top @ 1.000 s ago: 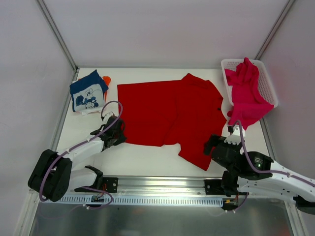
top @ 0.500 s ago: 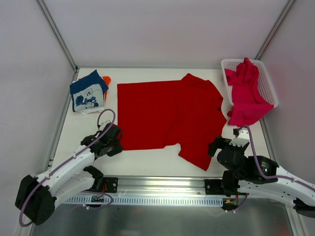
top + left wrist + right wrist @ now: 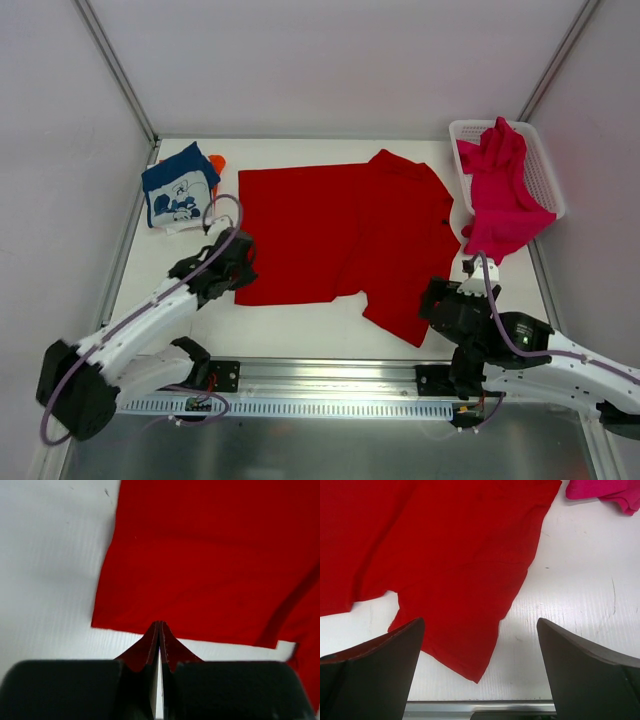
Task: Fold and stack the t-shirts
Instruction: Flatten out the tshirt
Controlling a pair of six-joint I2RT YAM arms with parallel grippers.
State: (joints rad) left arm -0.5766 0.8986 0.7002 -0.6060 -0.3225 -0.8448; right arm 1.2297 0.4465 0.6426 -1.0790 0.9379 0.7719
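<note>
One step closer: sliding pressed-together left fingers [image 3: 174, 654] to the near hem of the red t-shirt [image 3: 330, 230], holding right fingers [image 3: 375, 670] wide apart, readying a fold.

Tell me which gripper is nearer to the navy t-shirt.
Left. The left gripper is by the red t-shirt's near left corner, close to the navy t-shirt; the right gripper is far off, at the red t-shirt's right side.
</note>
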